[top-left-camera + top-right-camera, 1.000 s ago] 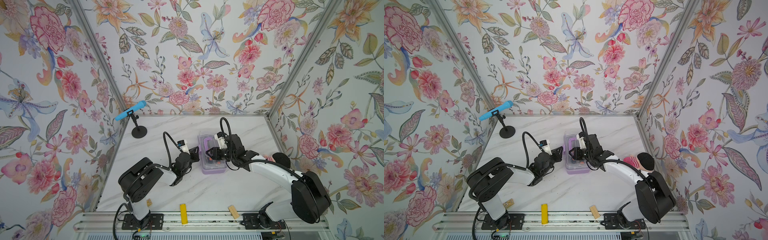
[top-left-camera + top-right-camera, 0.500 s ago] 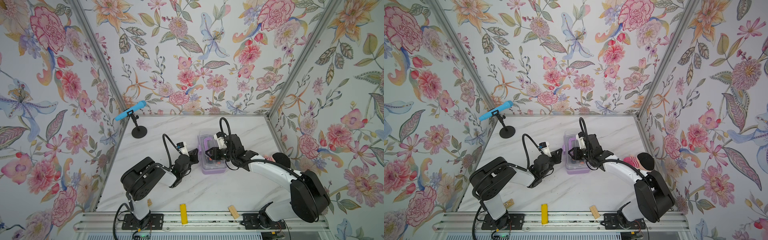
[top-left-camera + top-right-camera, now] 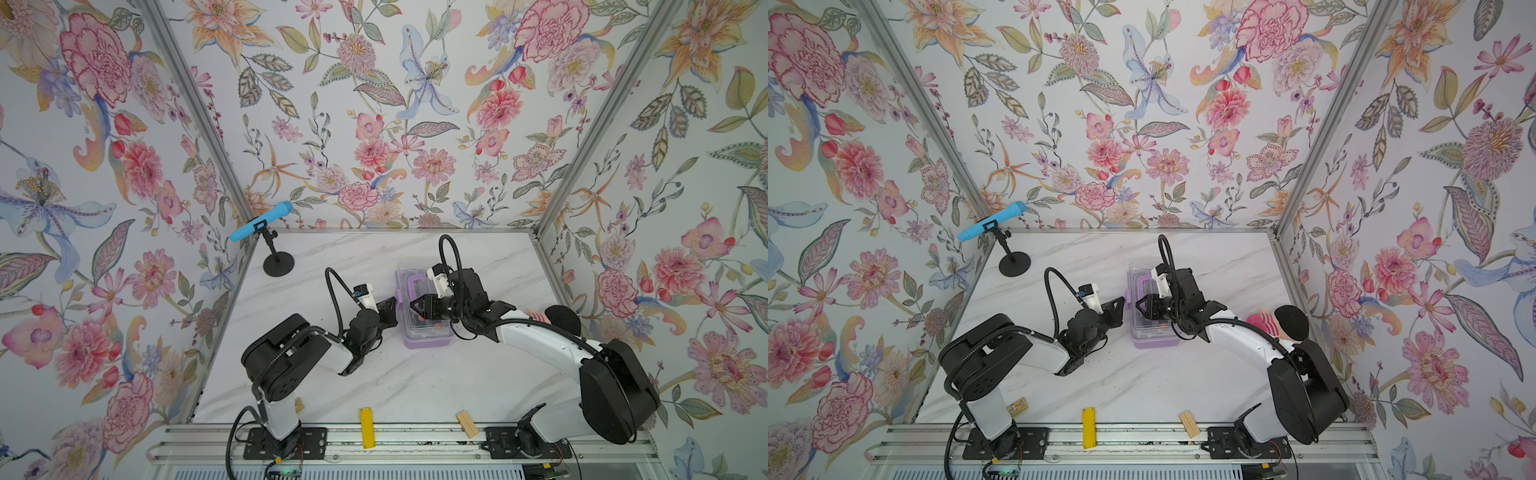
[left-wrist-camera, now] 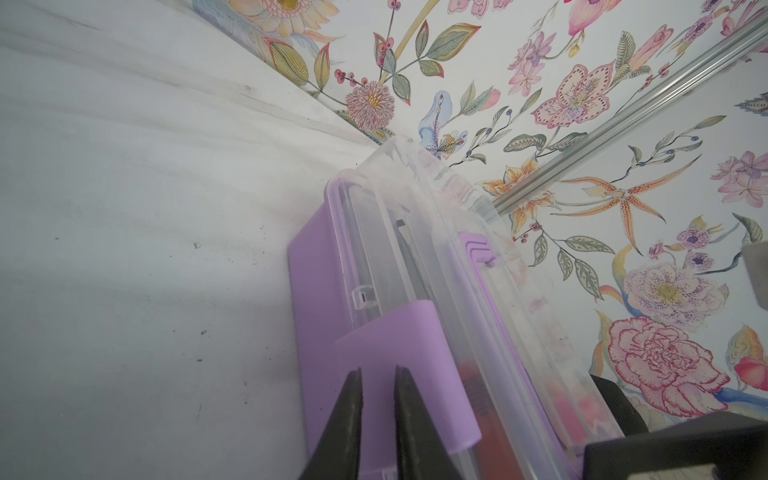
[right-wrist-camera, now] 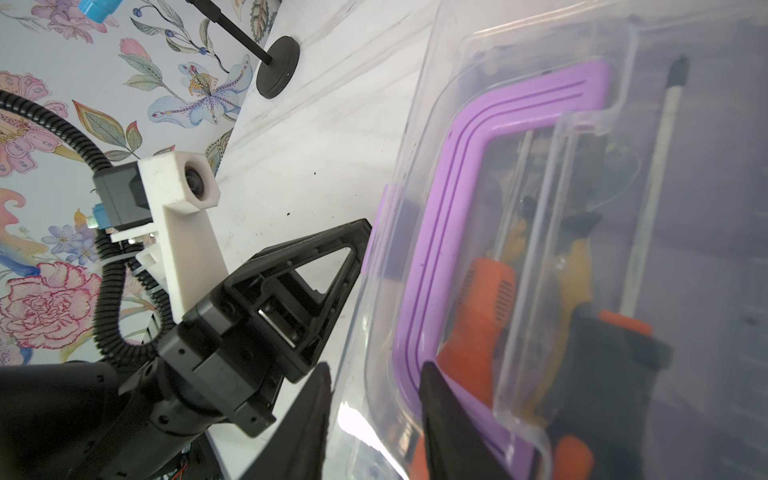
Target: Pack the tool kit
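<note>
Clear lid [image 4: 386, 249]: glossy plastic, faint scuffs noted. Lilac base [image 4: 316, 291] and latch [image 4: 399, 365]: plastic, matt, smooth. Purple handle [image 5: 440, 216]: plastic, finely grooved. Tabletop [image 3: 415, 382]: marble-patterned, smooth, low sheen; dark specks are seen. Wooden block [image 3: 467, 424]: pale, ridged face. Front rail [image 3: 415, 446]: bare metal, dull. Walls [image 3: 374, 104]: floral print, matt.

Walls [image 3: 374, 104]: pale wallpaper, large pink, orange and blue flowers, green leaves; table [image 3: 415, 386] white marble with faint grey veins. Case [image 3: 426, 341]: lilac base, clear lid [image 5: 519, 62], purple handle [image 5: 453, 199] and latch [image 4: 399, 353]; inside, orange-and-black screwdriver [image 5: 482, 299], plus something yellow, blurred. Microphone [image 3: 261, 221] bright blue on black stand [image 3: 278, 266]; bar [image 3: 366, 427] yellow; block [image 3: 467, 424] pale striped wood; arms [image 3: 540, 345] white with black joints.
</note>
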Tool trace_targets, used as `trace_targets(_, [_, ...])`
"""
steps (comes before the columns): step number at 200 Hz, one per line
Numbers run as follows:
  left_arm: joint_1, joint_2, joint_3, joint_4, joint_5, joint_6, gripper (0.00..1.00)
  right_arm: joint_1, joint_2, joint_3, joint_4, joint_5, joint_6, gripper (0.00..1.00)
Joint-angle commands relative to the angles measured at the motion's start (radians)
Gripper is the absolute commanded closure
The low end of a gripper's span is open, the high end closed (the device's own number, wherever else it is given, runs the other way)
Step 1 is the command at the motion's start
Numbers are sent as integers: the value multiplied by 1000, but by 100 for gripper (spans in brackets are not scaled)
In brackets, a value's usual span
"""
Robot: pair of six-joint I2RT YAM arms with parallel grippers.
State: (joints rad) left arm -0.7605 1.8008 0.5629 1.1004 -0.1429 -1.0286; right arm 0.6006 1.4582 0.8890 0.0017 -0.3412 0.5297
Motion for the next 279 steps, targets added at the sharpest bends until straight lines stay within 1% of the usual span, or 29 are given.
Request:
trace_targets(1, [-33, -23, 14, -13, 42, 25, 81, -1, 47, -41, -118, 36, 14, 62])
trace_targets(108, [-36, -53, 14, -29, 29, 37, 80, 1, 40, -50, -111, 36, 15, 62])
trace_targets(162, [-37, -8, 26, -2, 53, 19, 81, 1, 43, -57, -107, 38, 13, 62])
trace_targets(202, [-36, 30, 39, 7, 76, 19, 85, -1, 49, -61, -105, 38, 9, 62])
trace_targets(215, [-40, 50, 43, 18, 88, 18, 89, 0, 58, -59, -105, 35, 7, 62])
trace_targets(219, [-39, 57, 44, 28, 97, 21, 92, 0, 62, -56, -106, 33, 5, 62])
trace_targets(228, [-40, 71, 46, 38, 105, 14, 93, 0, 72, -53, -109, 30, 3, 62])
trace_targets(268, [-46, 66, 40, 35, 109, 27, 90, -1, 81, -51, -103, 21, 8, 62])
trace_targets(279, [-46, 52, 37, 25, 100, 33, 87, 0, 83, -51, -103, 21, 7, 62])
